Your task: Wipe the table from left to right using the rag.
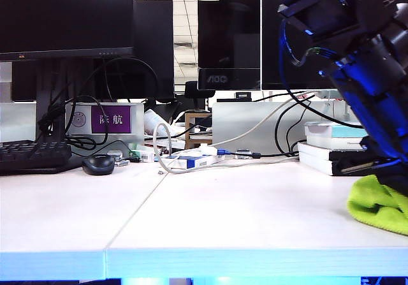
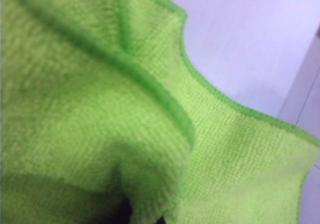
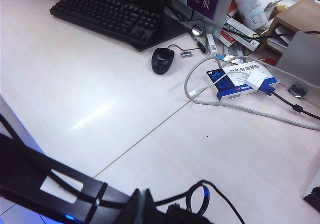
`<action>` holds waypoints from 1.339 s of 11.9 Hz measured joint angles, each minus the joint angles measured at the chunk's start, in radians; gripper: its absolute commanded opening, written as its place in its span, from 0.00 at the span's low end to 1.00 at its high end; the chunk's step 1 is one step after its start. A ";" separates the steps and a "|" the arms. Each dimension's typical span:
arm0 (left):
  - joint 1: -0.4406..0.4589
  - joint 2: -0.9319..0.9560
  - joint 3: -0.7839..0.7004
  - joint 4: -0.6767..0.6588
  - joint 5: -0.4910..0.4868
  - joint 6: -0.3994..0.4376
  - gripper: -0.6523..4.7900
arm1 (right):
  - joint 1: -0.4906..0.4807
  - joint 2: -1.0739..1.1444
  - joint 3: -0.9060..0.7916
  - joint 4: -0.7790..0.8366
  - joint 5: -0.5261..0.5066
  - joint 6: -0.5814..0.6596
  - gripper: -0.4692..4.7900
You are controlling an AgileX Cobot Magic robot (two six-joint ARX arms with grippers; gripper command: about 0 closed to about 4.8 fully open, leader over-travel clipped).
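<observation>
The yellow-green rag (image 1: pixel 376 203) lies bunched on the pale table (image 1: pixel 223 221) at the far right, near the front edge. A dark, blue-lit arm comes down onto it from the upper right. In the left wrist view the rag (image 2: pixel 100 108) fills almost the whole picture, with a strip of table (image 2: pixel 240 43) beyond it. My left gripper (image 2: pixel 142 218) is shut on the rag, and only dark tips show under the folds. My right gripper (image 3: pixel 141 194) hangs high over the table (image 3: pixel 75 83), shut with nothing in it, with a black arm link passing below it.
At the back left are a black keyboard (image 3: pixel 110 16) and a black mouse (image 3: pixel 162 60). A blue-and-white box (image 3: pixel 235 81) with a looped grey cable sits behind the middle. A stack of books (image 1: pixel 328 148) stands just behind the rag. Monitors line the back.
</observation>
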 measured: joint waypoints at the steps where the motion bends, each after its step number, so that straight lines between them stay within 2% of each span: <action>1: -0.002 0.000 0.000 0.005 0.000 -0.004 0.11 | 0.000 0.000 0.000 0.000 0.000 0.000 0.09; 8: -0.008 0.019 -0.003 0.116 0.016 -0.053 0.11 | 0.000 0.000 0.000 0.000 0.000 0.000 0.09; 9: -0.008 0.041 -0.007 0.212 0.022 -0.098 0.11 | 0.000 0.000 0.000 0.000 0.000 0.000 0.09; 16: -0.027 0.071 0.023 0.241 0.025 -0.113 0.11 | 0.000 0.000 0.000 0.000 0.000 0.000 0.09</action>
